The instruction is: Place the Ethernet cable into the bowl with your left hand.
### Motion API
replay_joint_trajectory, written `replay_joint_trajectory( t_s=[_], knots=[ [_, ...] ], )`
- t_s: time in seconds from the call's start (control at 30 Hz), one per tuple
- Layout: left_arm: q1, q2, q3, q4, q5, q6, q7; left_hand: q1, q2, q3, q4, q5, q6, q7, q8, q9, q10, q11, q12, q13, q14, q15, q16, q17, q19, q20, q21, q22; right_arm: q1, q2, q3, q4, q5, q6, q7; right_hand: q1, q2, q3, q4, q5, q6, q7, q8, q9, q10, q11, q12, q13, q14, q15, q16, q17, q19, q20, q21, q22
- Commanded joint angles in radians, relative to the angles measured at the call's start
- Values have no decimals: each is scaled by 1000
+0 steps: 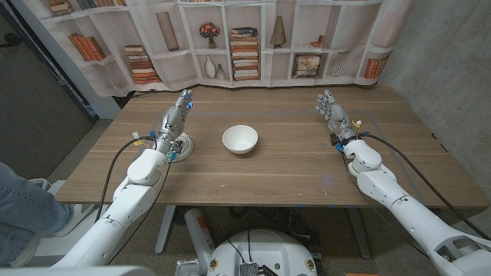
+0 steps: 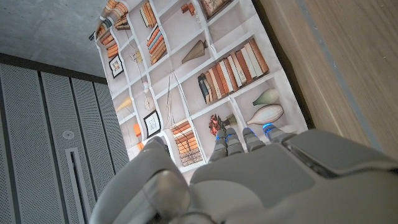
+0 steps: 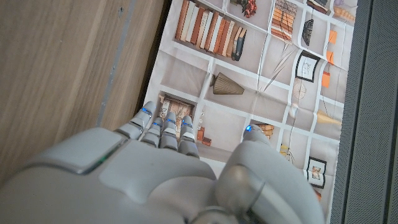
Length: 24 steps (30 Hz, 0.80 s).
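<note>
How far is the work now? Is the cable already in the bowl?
Nothing looks done: the white bowl is empty. The coiled cable lies on the table, partly under the left hand, which hovers over it with straight fingers. The right hand holds nothing. Gripping, carrying and dropping all remain.

You face a bookshelf-printed curtain (image 1: 230, 46) behind the wooden table (image 1: 291, 172), concrete wall (image 1: 445, 61) at right.

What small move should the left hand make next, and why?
Probably lower the left hand onto the coiled Ethernet cable and close on it. The hand seems to hold nothing, the cable lies on the table under the wrist, and the white bowl beside it looks empty.
</note>
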State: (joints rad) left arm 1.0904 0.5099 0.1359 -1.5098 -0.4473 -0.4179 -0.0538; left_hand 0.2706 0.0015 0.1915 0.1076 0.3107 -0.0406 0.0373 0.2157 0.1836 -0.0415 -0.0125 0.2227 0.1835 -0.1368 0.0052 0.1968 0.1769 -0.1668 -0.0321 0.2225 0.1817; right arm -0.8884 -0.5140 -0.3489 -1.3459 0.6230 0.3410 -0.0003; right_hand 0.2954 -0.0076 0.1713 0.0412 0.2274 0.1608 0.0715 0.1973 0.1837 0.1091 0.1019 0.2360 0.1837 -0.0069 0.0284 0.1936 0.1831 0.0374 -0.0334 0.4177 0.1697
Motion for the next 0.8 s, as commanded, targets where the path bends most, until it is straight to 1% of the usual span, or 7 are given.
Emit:
replay_joint_trajectory(
  t_s=[0.03,0.4,0.8],
  knots=[
    [46,24,-10,-19,-2,-44,23,11,1,2,-7,6,4,0,6,4,5,-3,5,5,5,-2,1,3,-65,-18,3,2,0,0,-1,-1,-5,-1,-4,10,5,3,-9,-3,7,-3,0,6,10,3,-4,3,5,7,1,2,9,-33,-3,5],
    [73,54,-18,-45,5,-40,48,14,2,1,-9,6,7,-1,5,4,8,-3,5,5,8,-2,0,3,-63,-16,1,2,12,11,-7,21,-2,3,5,9,7,2,-10,-4,8,-3,0,6,13,4,-4,3,5,8,0,2,11,-32,-7,5],
    [84,61,-25,-15,-12,-59,38,18,4,0,-11,6,14,-1,5,4,15,-4,5,5,14,-2,1,3,-59,-14,1,2,11,15,-9,19,-8,5,-4,10,8,1,-12,-5,9,-4,0,6,18,3,-4,4,6,8,0,2,13,-32,-13,6]
  ],
)
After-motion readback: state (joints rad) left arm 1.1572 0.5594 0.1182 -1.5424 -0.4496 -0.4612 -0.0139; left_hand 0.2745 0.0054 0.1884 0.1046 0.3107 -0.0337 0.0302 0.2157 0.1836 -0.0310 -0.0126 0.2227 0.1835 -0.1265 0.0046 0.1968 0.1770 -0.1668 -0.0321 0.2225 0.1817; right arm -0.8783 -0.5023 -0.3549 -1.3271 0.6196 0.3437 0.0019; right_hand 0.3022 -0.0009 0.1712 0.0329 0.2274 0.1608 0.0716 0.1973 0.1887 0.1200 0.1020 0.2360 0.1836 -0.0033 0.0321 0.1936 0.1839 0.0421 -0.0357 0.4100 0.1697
